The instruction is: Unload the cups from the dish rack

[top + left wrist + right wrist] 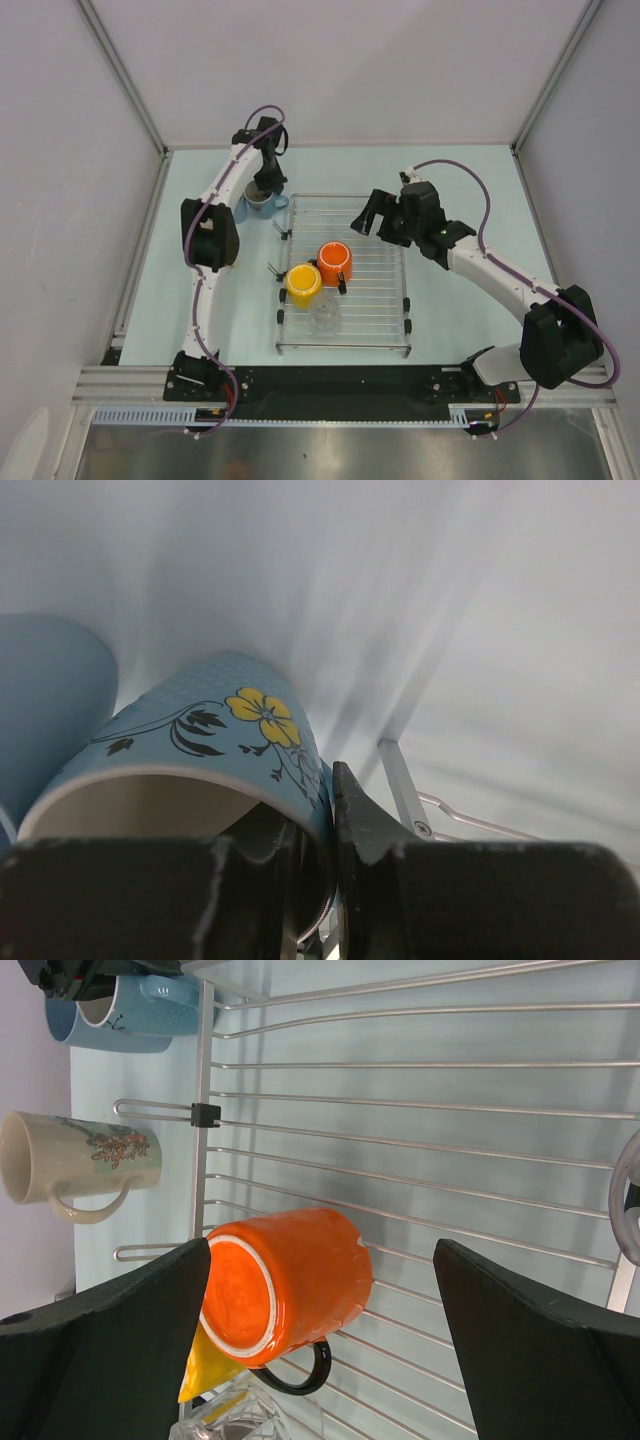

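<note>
The orange mug (290, 1280) sits on the dish rack (380, 300), just under the right end effector (322, 1250), which is wide open and holds nothing. That arm is nearer. Far back, the left end effector (320, 845) pinches a blue cup (220, 720) by its rim, beside the rack.

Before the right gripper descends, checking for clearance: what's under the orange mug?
Only dish rack bars, with table beneath; the orange mug covers where it rests.
</note>
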You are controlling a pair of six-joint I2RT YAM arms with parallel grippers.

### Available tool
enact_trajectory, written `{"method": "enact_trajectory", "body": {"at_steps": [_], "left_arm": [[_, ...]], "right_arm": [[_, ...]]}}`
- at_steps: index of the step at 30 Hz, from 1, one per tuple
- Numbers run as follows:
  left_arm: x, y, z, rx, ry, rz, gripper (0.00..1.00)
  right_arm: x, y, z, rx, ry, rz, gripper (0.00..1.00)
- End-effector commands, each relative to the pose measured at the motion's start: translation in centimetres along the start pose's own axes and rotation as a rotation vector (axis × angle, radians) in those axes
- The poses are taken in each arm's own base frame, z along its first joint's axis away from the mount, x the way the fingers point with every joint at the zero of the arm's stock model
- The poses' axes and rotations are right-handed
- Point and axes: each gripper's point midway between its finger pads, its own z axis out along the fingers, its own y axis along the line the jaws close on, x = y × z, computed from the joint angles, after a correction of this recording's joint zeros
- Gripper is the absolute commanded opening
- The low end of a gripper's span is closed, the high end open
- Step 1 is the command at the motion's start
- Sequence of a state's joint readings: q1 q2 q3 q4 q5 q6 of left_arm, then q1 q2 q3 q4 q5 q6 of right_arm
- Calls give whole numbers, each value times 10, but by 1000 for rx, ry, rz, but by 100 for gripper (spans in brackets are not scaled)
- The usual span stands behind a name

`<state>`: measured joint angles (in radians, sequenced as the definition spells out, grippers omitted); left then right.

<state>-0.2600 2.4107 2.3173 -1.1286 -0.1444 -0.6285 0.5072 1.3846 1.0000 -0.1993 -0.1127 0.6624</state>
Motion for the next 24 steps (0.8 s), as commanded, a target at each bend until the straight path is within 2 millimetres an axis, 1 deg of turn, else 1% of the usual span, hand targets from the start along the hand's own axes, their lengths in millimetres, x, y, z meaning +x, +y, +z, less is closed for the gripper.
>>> {"method": "enact_trajectory", "body": {"at_steps": [1,5,9,10,13,14,17,24], "left_arm": [[-15,-17,-17,58,-62,0,0],[-9,-17,-7,48,-40,6,0],[-5,-18,-4,47,-28,18,0],[-6,-18,-5,50,-34,18,0],[-9,-20,-10,60,-45,22,6],[-10,-20,-11,62,-49,21,10],[-15,-23,-18,79,-69,20,16],[-21,-29,-30,117,-94,43,23]], "right_arm": [[-1,3,3,-10,-14,5,100],[0,2,4,-7,-13,4,100],[0,2,4,-7,-10,4,100],[0,2,5,-6,-9,5,100],[1,0,5,-2,-9,5,100],[2,1,5,-3,-6,4,100],[1,1,5,-4,-7,6,100],[3,2,5,-10,-3,1,100]]}}
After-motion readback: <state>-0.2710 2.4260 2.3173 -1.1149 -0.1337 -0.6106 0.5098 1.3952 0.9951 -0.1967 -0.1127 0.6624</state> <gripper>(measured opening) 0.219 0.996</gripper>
